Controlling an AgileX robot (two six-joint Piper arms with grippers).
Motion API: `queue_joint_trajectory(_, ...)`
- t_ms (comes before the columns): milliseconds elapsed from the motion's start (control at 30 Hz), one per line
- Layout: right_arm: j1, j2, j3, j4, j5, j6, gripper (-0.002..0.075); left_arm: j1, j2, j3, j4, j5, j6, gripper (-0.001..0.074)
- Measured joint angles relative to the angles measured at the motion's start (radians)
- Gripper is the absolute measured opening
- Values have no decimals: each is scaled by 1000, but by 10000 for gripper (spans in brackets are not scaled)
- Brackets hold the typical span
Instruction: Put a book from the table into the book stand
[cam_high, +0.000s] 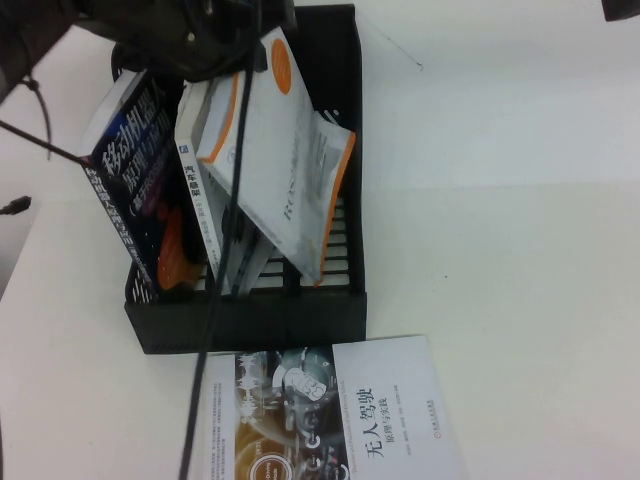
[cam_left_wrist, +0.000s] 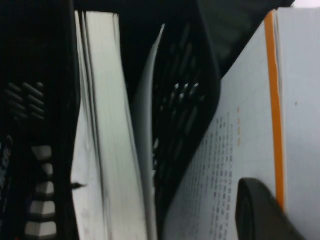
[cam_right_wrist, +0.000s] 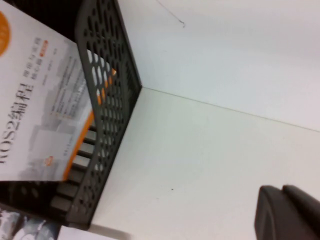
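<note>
The black mesh book stand (cam_high: 250, 322) sits at the table's middle left and holds several leaning books. My left gripper (cam_high: 252, 42) is over the stand's back, shut on the top edge of a white and orange book (cam_high: 285, 170) that leans tilted inside the stand. In the left wrist view one finger (cam_left_wrist: 260, 212) presses on that book's cover (cam_left_wrist: 235, 140). Another book with a white and dark cover (cam_high: 340, 415) lies flat on the table in front of the stand. My right gripper (cam_right_wrist: 287, 212) is shut and empty, over bare table right of the stand (cam_right_wrist: 107, 65).
A dark blue book (cam_high: 130, 170) and a white book (cam_high: 200, 150) lean in the stand's left part. A black cable (cam_high: 215, 300) hangs across the stand's front. Bare white table lies to the right. The right arm only shows at the top right corner (cam_high: 620, 8).
</note>
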Motion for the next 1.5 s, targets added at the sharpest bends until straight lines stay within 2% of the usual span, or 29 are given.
queue_joint_trajectory(200,0,0,0,33,1,0,-2,0,29,0,6,-10,13,108)
queue_joint_trajectory(500,0,0,1,62,1,0,-2,0,34,-4,-2,-61,32,160)
queue_joint_trajectory(567,0,0,1,78,1,0,-2,0,34,-10,-2,-79,62,211)
queue_joint_trajectory(700,0,0,1,97,15,-7,-2,0,40,-10,-14,-81,88,359)
queue_joint_trajectory(800,0,0,1,99,40,-15,-2,0,41,-10,-18,-86,90,390)
queue_joint_trajectory(933,0,-9,4,86,58,-23,-2,0,27,-10,-20,-116,93,332)
queue_joint_trajectory(1100,0,-56,6,-17,58,-23,-2,0,-48,-10,29,-124,104,127)
queue_joint_trajectory(1200,0,-97,8,-80,58,-14,-2,0,-122,-10,71,-106,106,38)
queue_joint_trajectory(1367,0,-190,106,-70,58,-12,-2,0,-269,29,152,-59,107,5)
queue_joint_trajectory(1500,0,-324,363,-41,-1,-28,-2,0,-410,187,189,-87,107,2)
